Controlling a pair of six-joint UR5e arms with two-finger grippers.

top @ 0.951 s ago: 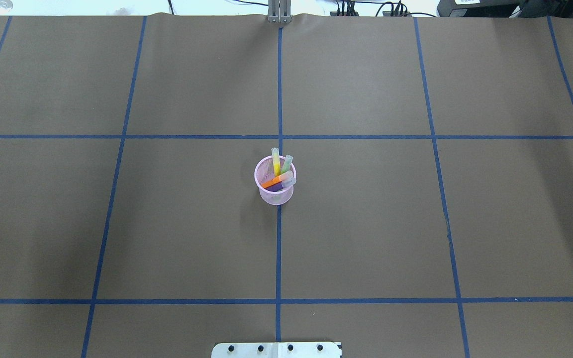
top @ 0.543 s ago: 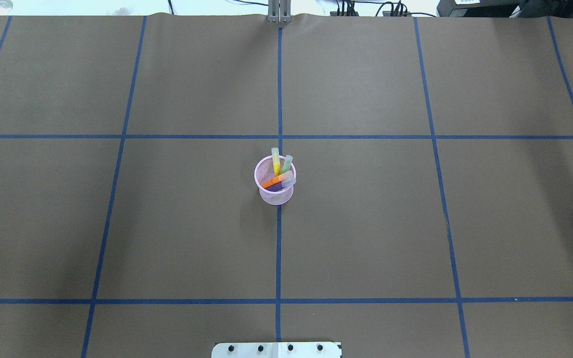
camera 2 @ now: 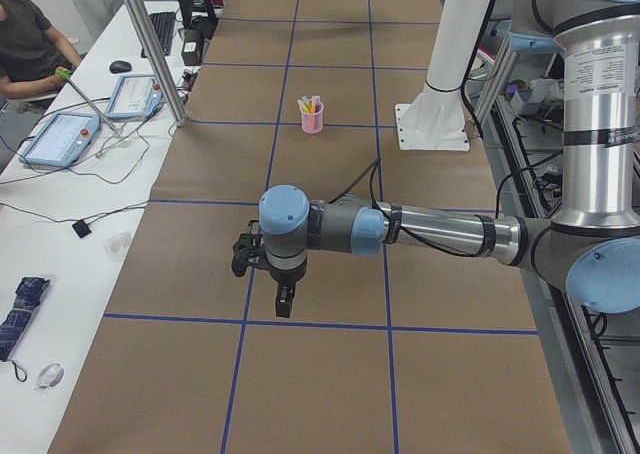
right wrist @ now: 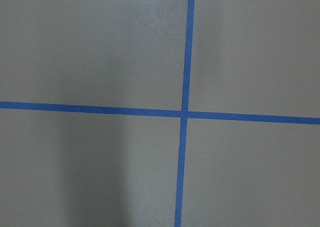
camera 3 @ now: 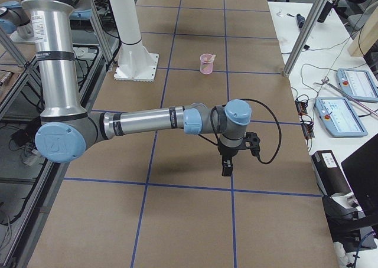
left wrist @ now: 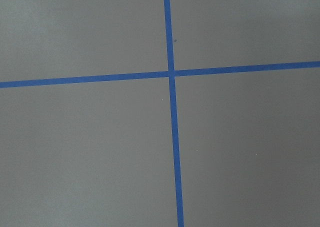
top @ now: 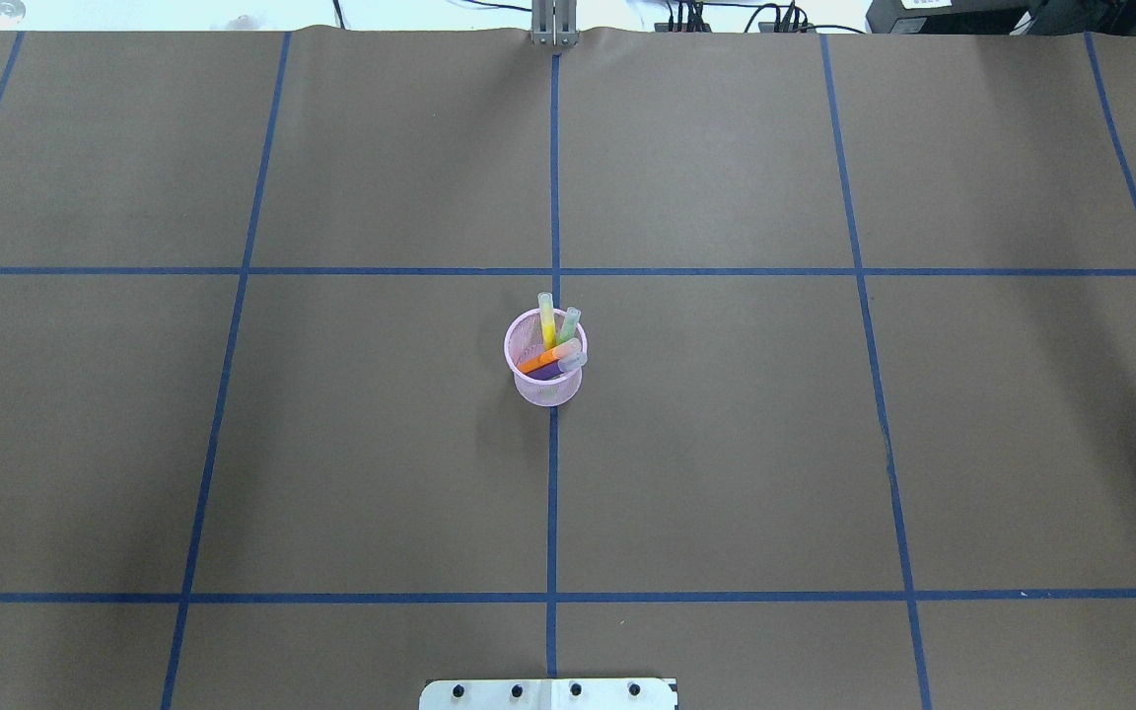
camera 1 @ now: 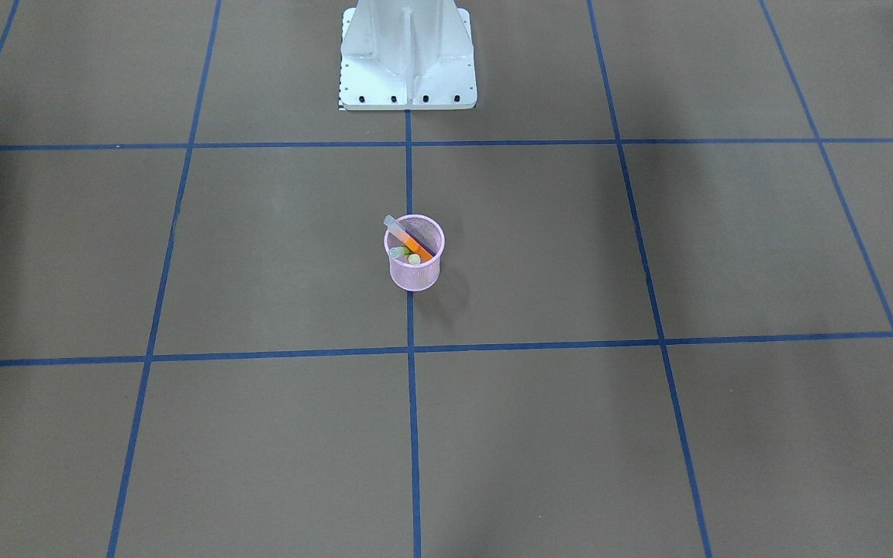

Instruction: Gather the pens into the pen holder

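Observation:
The pink mesh pen holder (top: pixel 545 387) stands upright at the table's centre on the middle blue tape line, also seen as a small pen holder (camera 1: pixel 414 276) in the front-facing view. Inside it lean the pens: yellow (top: pixel 547 321), green (top: pixel 569 323), orange (top: pixel 538 360) and purple (top: pixel 551 371), pale cap ends up. No pen lies on the table. My left gripper (camera 2: pixel 285 300) and right gripper (camera 3: pixel 226 166) hang low over the paper at opposite ends of the table, far from the holder; whether they are open or shut I cannot tell. Both wrist views show only brown paper and tape crossings.
Brown paper with a blue tape grid covers the table. The white robot base (camera 1: pixel 408 54) stands at the near middle edge. A side desk holds teach pendants (camera 2: pixel 58 137) with a person seated by it; cables lie on the same desk.

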